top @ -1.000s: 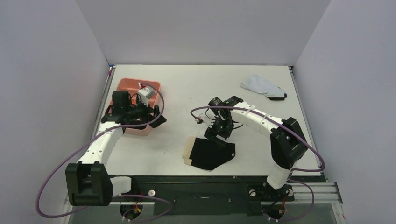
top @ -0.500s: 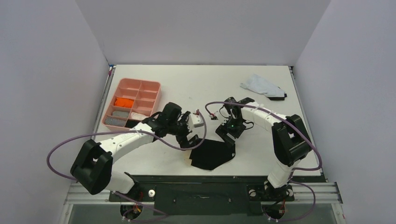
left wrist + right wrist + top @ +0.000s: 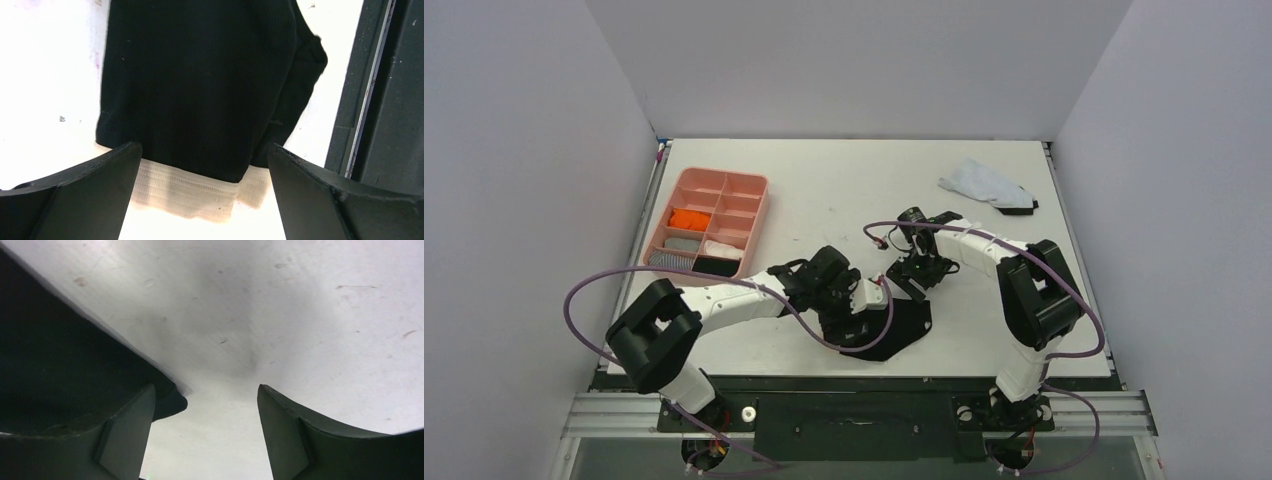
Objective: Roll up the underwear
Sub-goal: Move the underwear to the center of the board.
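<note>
The left gripper (image 3: 203, 150) hangs low over the black underwear (image 3: 200, 75), its 2 fingers (image 3: 75, 200) spread wide apart and holding nothing. Between them lies the garment's beige waistband (image 3: 190, 192), flat on the white counter (image 3: 824, 180) and closest to the wrist camera, with the black cloth stretching away beyond it. This garment sits close to the counter's near edge, about midway along it.

The right gripper (image 3: 206, 390) is also parted and grips nothing. Bare counter shows between its fingers, and a rounded corner of the black cloth lies just beside 1 of them.

The orange underwear (image 3: 689, 217) rests rolled in a left-hand compartment of a pink tray (image 3: 724, 172) by the counter's left edge, well apart from both grippers. A pale blue-grey cloth (image 3: 984, 183) lies near the far right corner.
</note>
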{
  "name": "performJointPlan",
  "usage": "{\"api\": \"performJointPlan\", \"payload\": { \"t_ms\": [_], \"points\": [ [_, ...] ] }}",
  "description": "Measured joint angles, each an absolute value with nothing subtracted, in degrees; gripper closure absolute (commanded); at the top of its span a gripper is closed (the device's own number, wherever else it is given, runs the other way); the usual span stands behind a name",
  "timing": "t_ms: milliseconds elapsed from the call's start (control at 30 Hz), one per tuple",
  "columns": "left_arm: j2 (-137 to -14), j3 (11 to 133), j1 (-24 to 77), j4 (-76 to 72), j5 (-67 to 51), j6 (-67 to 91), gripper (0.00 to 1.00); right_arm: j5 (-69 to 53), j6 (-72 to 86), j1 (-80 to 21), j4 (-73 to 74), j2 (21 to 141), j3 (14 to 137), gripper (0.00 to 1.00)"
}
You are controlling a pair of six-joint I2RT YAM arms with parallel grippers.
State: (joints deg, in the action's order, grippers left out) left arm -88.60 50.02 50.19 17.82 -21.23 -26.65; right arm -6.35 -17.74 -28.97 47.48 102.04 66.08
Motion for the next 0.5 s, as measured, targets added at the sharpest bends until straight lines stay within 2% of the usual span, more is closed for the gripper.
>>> {"api": "performJointPlan", "payload": {
  "t_ms": [233,500],
  "points": [
    [-93.4,51.9,50.2,18.3,-19.9,-25.9,0.03,-0.7,-16.6,-28.9,44.8,103.0,66.1,0.30],
    [-99.5,57.1,50.2,16.7,-12.9,-23.7,0.03,2.2,-15.9,-28.1,44.3,104.6,68.6,0.29]
  ]
}}
